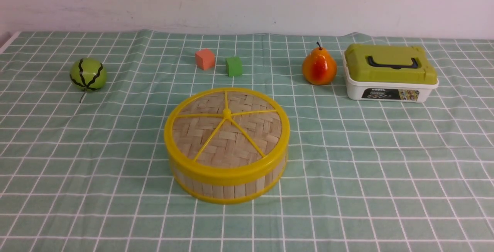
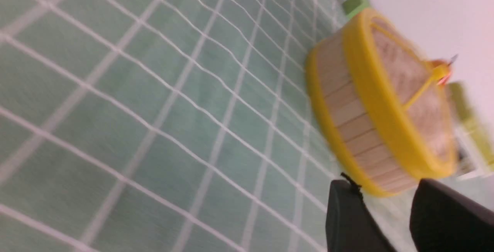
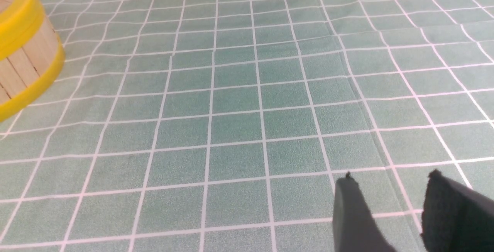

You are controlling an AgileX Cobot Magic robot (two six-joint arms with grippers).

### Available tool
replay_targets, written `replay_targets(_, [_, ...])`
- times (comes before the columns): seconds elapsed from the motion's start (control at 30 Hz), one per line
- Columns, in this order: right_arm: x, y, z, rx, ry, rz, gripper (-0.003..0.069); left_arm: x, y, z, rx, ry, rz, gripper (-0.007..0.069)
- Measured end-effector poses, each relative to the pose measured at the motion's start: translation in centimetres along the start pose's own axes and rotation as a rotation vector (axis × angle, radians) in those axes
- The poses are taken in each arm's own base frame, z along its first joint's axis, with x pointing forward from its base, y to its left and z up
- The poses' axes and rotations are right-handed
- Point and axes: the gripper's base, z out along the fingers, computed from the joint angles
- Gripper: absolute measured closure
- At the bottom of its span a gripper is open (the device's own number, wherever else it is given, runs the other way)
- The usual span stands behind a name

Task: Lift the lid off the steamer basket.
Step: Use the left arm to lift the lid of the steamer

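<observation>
While the lid (image 1: 227, 136) sits on the basket (image 1: 227, 188) mid-way across the table (image 1: 386, 167), with left gripper (image 2: 384, 194) and right gripper (image 3: 391, 184) both open and empty, a light, stiff, slightly slick disc is expected, best gripped at the hub (image 1: 227, 112) or rim (image 1: 227, 173).

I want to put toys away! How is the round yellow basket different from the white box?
The steamer basket is round with bamboo slats; the white box is rectangular plastic. The basket's lid is flat woven bamboo with yellow spokes; the box's green lid has a black handle. Both are closed, lids on.
</observation>
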Motion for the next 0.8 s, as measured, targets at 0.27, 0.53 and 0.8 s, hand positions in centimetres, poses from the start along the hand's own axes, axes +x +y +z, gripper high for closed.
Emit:
replay_targets(0.27, [0.0,0.0,0.0,0.0,0.0,0.0,0.0418,-0.6,-1.1,-0.1,0.134,-0.043,-0.362,0.0386])
replay_targets(0.53, [0.0,0.0,0.0,0.0,0.0,0.0,0.0418,-3.9,-3.9,-1.6,0.347,-0.28,-0.399,0.0452])
replay_targets(0.8, [0.0,0.0,0.0,0.0,0.0,0.0,0.0418,-7.9,-11.5,-1.5,0.259,-0.187,-0.076,0.0637])
